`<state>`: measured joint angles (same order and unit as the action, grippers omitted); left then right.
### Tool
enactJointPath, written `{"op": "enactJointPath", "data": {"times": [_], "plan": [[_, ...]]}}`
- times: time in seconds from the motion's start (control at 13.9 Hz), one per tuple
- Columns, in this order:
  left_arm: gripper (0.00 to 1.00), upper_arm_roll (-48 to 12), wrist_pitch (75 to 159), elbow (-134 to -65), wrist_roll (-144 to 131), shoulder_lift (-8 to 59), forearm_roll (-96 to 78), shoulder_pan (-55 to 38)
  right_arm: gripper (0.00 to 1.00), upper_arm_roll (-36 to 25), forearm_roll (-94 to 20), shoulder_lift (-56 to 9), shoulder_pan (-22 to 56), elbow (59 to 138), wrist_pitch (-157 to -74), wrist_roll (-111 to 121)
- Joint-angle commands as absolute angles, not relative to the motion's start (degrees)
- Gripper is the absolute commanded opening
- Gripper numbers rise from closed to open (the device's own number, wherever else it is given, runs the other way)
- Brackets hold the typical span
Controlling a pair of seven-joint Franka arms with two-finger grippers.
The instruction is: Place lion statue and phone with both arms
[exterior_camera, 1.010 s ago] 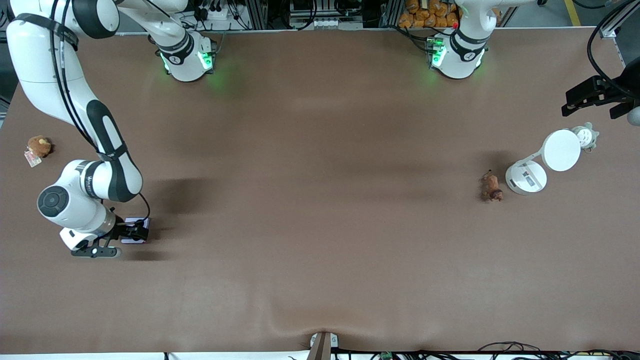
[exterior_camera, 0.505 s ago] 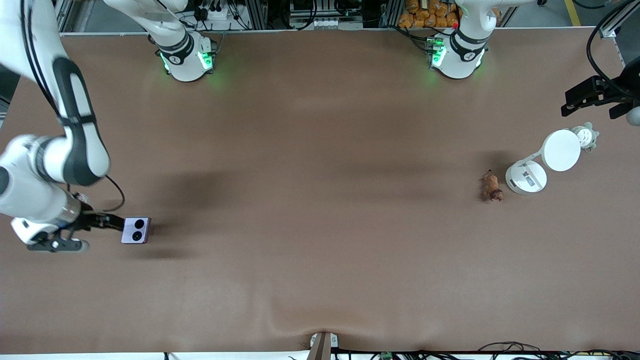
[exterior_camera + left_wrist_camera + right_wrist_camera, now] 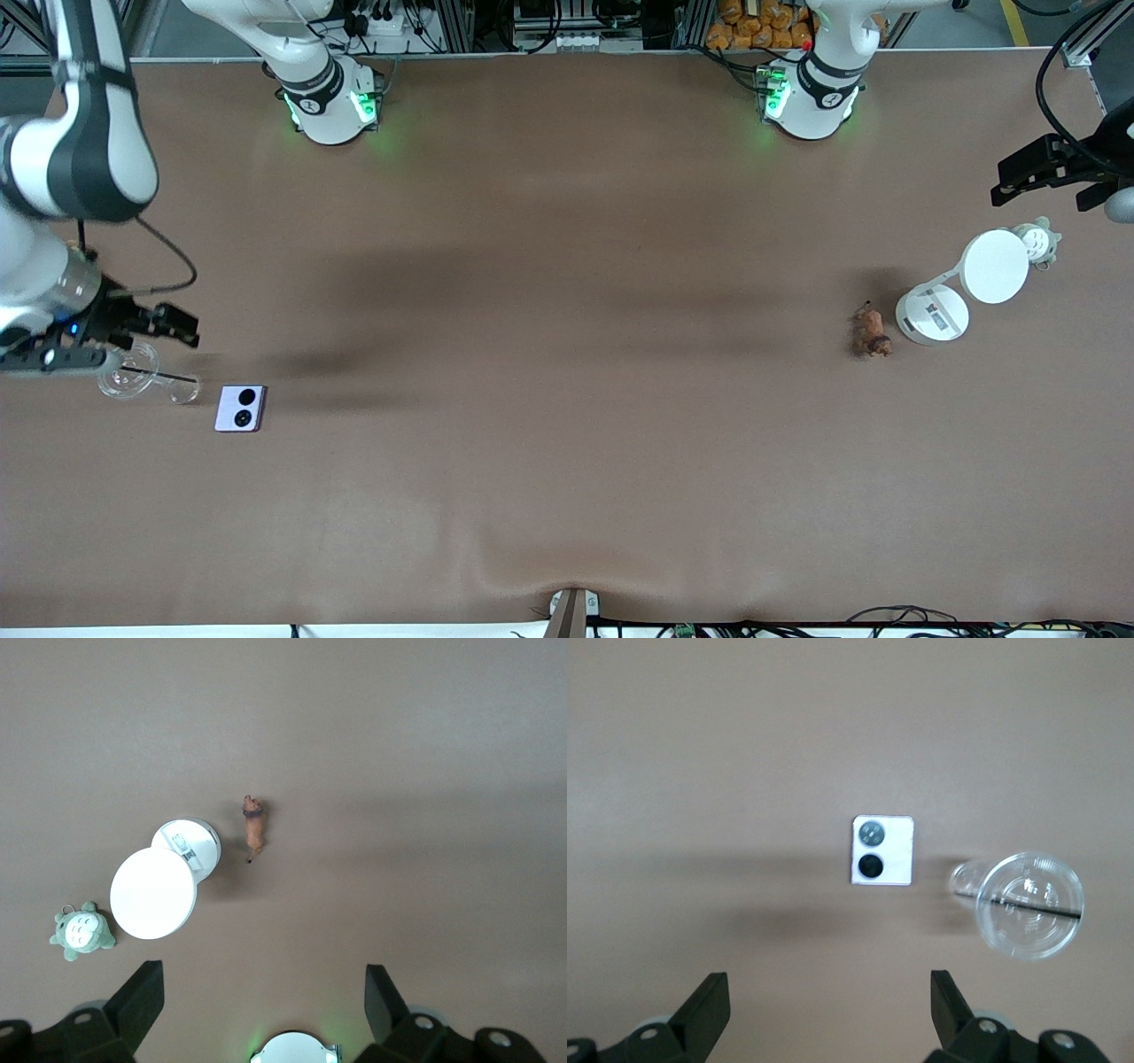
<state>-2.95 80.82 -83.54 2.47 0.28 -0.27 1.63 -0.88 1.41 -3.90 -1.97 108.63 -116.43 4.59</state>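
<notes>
The pale lilac phone (image 3: 240,408) lies flat on the table at the right arm's end, its two black camera circles up; it also shows in the right wrist view (image 3: 882,850). My right gripper (image 3: 168,324) is open and empty, up in the air over the table beside the phone. The small reddish-brown lion statue (image 3: 870,330) lies at the left arm's end next to a white lamp base; it also shows in the left wrist view (image 3: 254,826). My left gripper (image 3: 1036,168) is open and empty, high over the table's end.
A clear plastic cup (image 3: 130,372) lies beside the phone, also in the right wrist view (image 3: 1030,904). A white lamp (image 3: 961,283) and a grey-white plush (image 3: 1038,242) stand near the lion statue.
My right gripper has let go of the phone, risen and drawn back toward the table's end. The phone stays flat where it was set. The clear cup has come into view.
</notes>
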Motion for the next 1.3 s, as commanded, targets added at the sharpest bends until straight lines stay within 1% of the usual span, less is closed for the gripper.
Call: {"op": "enactJointPath", "data": {"times": [0.0,0.14,0.36,0.72,0.94,1.23], "plan": [[1.00,-2.99,81.04,-83.14,2.37,0.35,0.26,1.58,1.00,-0.35,0.97,1.49,-2.02,111.29,-112.70,2.55],[1.00,-3.08,81.04,-83.14,2.46,0.35,0.26,1.58,1.00,-0.53,0.97,1.41,-2.02,107.25,-107.87,2.55],[1.00,-2.99,81.04,-83.14,2.37,0.35,0.18,1.58,1.00,-0.79,0.97,1.14,-2.55,98.64,-97.50,2.46],[1.00,-3.08,81.04,-83.14,2.37,0.35,0.44,1.58,1.00,-1.14,0.79,1.14,-2.29,88.78,-86.16,-2.55],[1.00,-3.08,81.04,-83.23,2.37,0.35,0.35,1.49,1.00,-2.28,-3.94,1.23,-2.29,88.33,-85.34,-1.85],[1.00,-3.08,81.04,-83.23,2.37,0.35,0.18,1.49,1.00,-2.20,-3.52,1.32,-2.20,88.24,-84.73,-1.76]]}}
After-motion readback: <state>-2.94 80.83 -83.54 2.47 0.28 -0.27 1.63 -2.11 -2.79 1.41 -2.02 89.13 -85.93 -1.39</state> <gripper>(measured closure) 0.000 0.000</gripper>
